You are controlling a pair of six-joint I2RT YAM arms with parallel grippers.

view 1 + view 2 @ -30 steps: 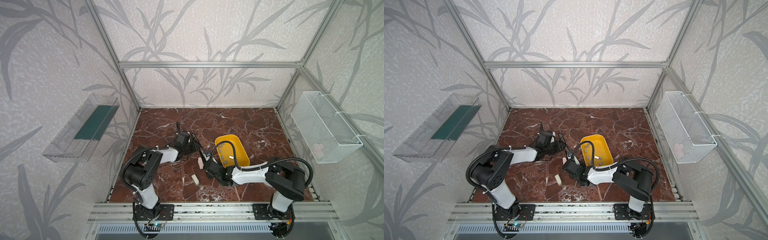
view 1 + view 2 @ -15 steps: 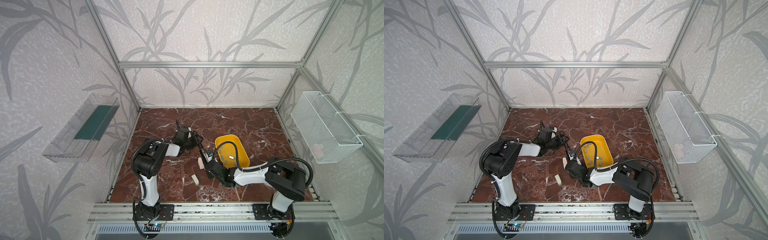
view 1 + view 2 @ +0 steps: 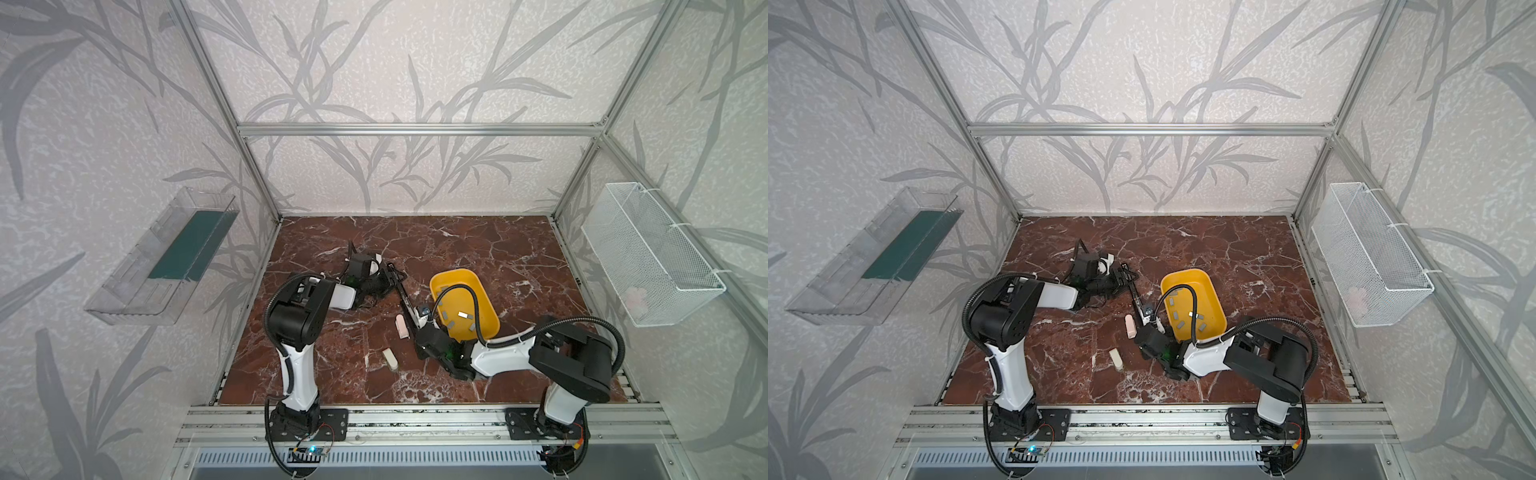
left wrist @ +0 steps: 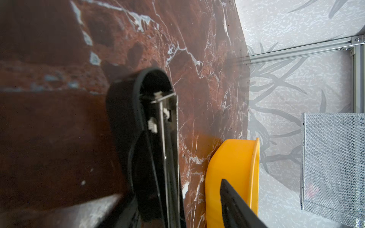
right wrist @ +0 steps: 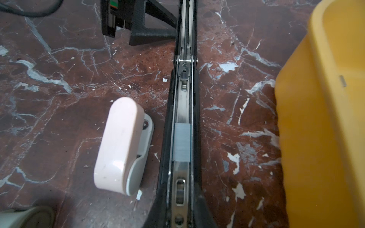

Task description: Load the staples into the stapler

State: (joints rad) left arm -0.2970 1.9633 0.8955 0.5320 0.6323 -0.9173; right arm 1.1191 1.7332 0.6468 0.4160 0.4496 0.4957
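While the stapler (image 5: 166,110) is pinched at its base by the right pincer (image 5: 178,209), a strip of staples (image 5: 181,142) is seen lying in its rail (image 5: 182,102); the left pincer (image 3: 390,279) is spread about the lid (image 4: 156,138); loading seems done; next, the lid should be folded shut squarely.

Loose staples (image 3: 464,315) lie in the bin (image 3: 454,272) on the table (image 3: 478,241). Just left of the bin, the stapler (image 3: 405,301) lies opened out, slanting from the bin's back-left to its front-left, 1 staple strip (image 5: 181,141) in its channel. Beside it, farther left of the bin, lies 1 mini stapler (image 3: 401,326); a 2nd small stapler (image 3: 390,359) lies well to the bin's front-left. A wire basket (image 3: 648,257) hangs far right of the bin.
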